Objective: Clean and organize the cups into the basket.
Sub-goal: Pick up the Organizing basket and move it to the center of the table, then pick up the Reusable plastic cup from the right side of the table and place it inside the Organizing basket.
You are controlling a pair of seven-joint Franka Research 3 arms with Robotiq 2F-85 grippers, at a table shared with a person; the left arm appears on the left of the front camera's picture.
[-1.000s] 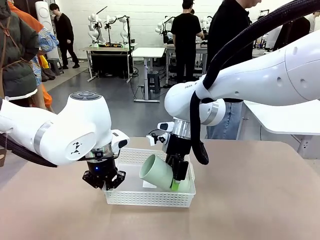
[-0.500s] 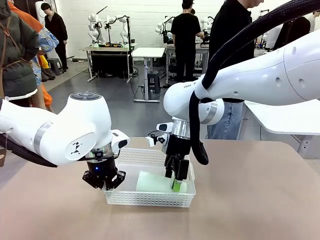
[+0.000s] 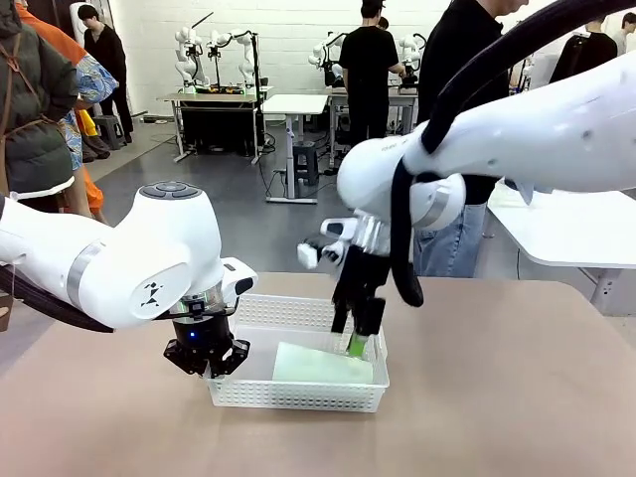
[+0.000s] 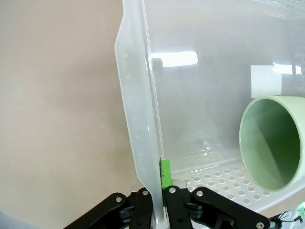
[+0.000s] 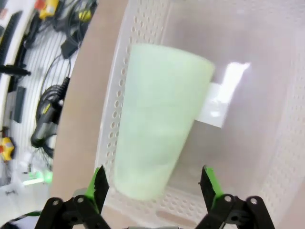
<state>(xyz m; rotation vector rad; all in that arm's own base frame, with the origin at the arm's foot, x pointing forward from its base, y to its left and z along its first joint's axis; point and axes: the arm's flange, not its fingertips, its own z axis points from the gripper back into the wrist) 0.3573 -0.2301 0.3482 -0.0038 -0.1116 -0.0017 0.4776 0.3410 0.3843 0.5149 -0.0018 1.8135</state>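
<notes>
Mint-green tapered tumbler lying sideways in the white lattice basket, long axis left to right.
Right hand is held spread open just above its right end; left hand is clenched on the basket's left wall.

The mint cup lies on its side in the white basket on the worktop. My left jaws sit at the basket's 9 o'clock end; my right jaws hang just above the cup's 3 o'clock end.
</notes>
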